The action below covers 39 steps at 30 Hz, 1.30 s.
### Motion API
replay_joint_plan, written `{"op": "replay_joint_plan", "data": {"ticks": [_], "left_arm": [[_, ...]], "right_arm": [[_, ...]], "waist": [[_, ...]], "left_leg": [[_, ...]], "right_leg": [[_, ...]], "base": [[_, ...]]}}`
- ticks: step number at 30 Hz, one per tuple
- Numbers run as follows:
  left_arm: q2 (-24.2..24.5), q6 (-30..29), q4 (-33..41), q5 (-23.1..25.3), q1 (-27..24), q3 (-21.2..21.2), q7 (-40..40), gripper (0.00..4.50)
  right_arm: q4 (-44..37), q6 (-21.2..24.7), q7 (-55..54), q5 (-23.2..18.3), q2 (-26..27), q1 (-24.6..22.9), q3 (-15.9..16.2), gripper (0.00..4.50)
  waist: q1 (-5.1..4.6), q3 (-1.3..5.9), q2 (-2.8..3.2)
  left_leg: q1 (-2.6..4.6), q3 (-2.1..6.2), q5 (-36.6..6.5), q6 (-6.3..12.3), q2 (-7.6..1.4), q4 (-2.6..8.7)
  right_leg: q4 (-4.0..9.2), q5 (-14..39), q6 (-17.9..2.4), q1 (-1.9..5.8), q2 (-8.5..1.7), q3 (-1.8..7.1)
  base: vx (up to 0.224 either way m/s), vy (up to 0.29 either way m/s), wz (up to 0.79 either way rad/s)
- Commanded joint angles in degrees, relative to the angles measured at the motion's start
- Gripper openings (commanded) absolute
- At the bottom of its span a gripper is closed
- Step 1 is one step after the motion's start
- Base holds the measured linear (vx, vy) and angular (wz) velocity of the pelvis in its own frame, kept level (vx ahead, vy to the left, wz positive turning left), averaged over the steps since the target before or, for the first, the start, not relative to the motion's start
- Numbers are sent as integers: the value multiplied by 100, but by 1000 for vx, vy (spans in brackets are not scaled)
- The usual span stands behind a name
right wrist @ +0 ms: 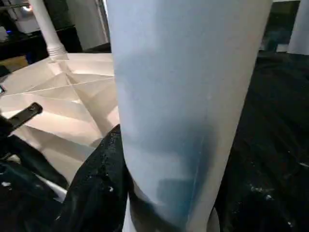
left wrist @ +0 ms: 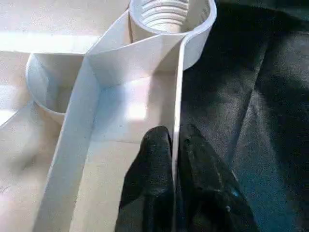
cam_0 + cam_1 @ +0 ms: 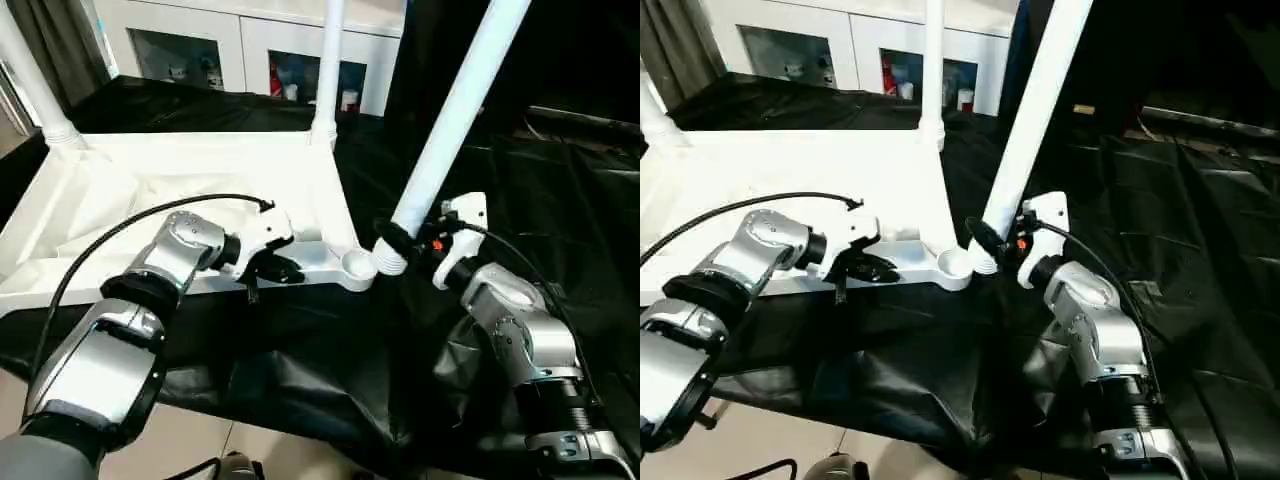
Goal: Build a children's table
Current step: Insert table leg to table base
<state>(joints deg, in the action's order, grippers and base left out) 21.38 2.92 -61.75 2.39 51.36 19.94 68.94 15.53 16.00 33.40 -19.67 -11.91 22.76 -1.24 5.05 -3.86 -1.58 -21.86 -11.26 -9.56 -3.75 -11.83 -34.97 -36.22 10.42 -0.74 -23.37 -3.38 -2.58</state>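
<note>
The tabletop [image 3: 150,200] lies upside down on the black-draped counter [image 3: 560,180], occupying the left and centre of the head view, ribbed underside up. Two legs already stand in its far corner sockets: one [image 3: 30,80] at upper left of the frame, one [image 3: 328,70] at upper centre. The near-right corner socket [image 3: 357,264] is empty, its threaded bore visible in the left wrist view [image 2: 166,14].

The third leg [image 3: 455,120] is held by the right gripper [image 3: 400,243] near its lower end. The black fingers [image 1: 96,193] are wrapped around the tube at a mid opening. The leg's long axis runs from lower centre to upper right of the frame, tilted away from vertical. Its ribbed foot sits just beside the empty socket, on the socket's right and not yet over the bore.

The left gripper [image 3: 268,270] is closed almost fully on the tabletop's near rim wall [image 2: 176,121], one finger [image 2: 149,183] inside the rim and one outside, close to the left of the open socket. Judged purpose: steadying the top.

Judgement: the coming move turns on carrying the leg's foot leftward over the socket and bringing the tube upright. The right arm carries that; the left is nearer the socket but occupied.
</note>
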Motion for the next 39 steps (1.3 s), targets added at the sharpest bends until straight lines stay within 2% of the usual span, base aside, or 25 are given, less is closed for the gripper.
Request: {"op": "replay_joint_plan", "data": {"ticks": [1,3,4,6,7,12,14,15,16,17,18,23,26,30,33,39], "left_arm": [[-9,16,-30,-36,39,-113,56,5],[-43,35,-13,-48,-89,-164,85,1],[-46,37,15,-43,-134,-159,88,0],[-66,8,103,-27,-255,-146,21,0],[-75,-10,142,-28,-304,-145,-5,0],[-134,-325,745,-113,-716,-190,-141,0],[-152,-464,1185,-135,-958,-182,-69,0],[-154,-467,1202,-138,-967,-185,-69,0],[-172,-504,1370,-179,-1050,-229,-69,0],[-173,-520,1414,-200,-1069,-248,-74,0],[-174,-541,1464,-232,-1086,-283,-91,0],[-139,-522,1621,-277,-1149,-366,-114,0],[-123,-690,2034,-425,-1322,-496,-80,0],[-132,-795,2217,-434,-1403,-535,-99,0],[-117,-847,2298,-378,-1464,-509,-84,0],[-34,-907,2400,-192,-1546,-381,-103,0]], "right_arm": [[-235,114,142,-64,-54,103,49,190],[-294,307,426,-172,-108,170,170,190],[-306,355,484,-200,-118,189,192,190],[-281,439,586,-216,-150,284,244,190],[-248,486,634,-220,-159,357,272,190],[-25,673,775,-149,-179,621,370,190],[151,680,900,0,-235,700,504,190],[160,686,904,4,-237,702,510,190],[280,733,939,71,-254,744,570,190],[325,717,940,109,-259,760,592,190],[399,713,940,162,-269,793,620,190],[519,682,954,215,-291,866,634,190],[653,591,945,226,-286,902,599,190],[784,534,955,261,-263,922,565,190],[841,544,997,288,-248,924,591,190],[941,626,1085,324,-260,956,669,190]], "waist": [[6,468,35],[1,473,-21],[-3,476,3],[-12,480,-43],[-5,473,-14],[-15,452,-4],[-15,449,-97],[-10,456,-71],[-19,446,-139],[-11,448,-118],[-15,441,-142],[-21,444,-134],[-23,457,-130],[-25,464,-125],[-33,452,-141],[-48,454,-133]], "left_leg": [[141,89,-1118,31,-130,398],[133,87,-1071,73,-128,399],[118,94,-996,102,-135,398],[122,83,-947,143,-142,389],[127,81,-929,150,-142,392],[153,76,-1120,37,-160,403],[132,80,-1044,46,-165,409],[141,80,-1026,42,-174,407],[138,63,-993,63,-170,406],[133,66,-975,71,-160,405],[135,65,-1001,69,-159,411],[136,69,-1035,33,-156,415],[133,70,-957,55,-160,414],[129,52,-888,92,-152,401],[132,59,-959,84,-155,413],[143,67,-1062,23,-158,424]], "right_leg": [[416,666,-1384,321,-446,247],[408,648,-1379,340,-443,243],[393,586,-1393,348,-454,241],[386,520,-1416,339,-460,244],[392,563,-1418,324,-460,244],[431,977,-1321,289,-465,253],[410,1067,-1270,303,-479,250],[412,1080,-1264,298,-492,253],[427,1113,-1221,282,-474,255],[427,1172,-1179,277,-474,253],[444,1256,-1132,268,-474,251],[455,1376,-1023,259,-472,258],[425,1149,-1079,263,-466,255],[411,962,-1168,264,-459,258],[432,1122,-1113,264,-459,255],[445,1201,-1075,254,-455,255]], "base": [[0,0,0],[0,0,0],[0,0,0],[0,0,0],[0,0,0],[0,0,0],[0,0,0],[0,0,0],[0,0,0],[0,0,0],[0,0,0],[0,0,0],[0,0,0],[0,0,0],[0,0,0],[0,0,0]]}}
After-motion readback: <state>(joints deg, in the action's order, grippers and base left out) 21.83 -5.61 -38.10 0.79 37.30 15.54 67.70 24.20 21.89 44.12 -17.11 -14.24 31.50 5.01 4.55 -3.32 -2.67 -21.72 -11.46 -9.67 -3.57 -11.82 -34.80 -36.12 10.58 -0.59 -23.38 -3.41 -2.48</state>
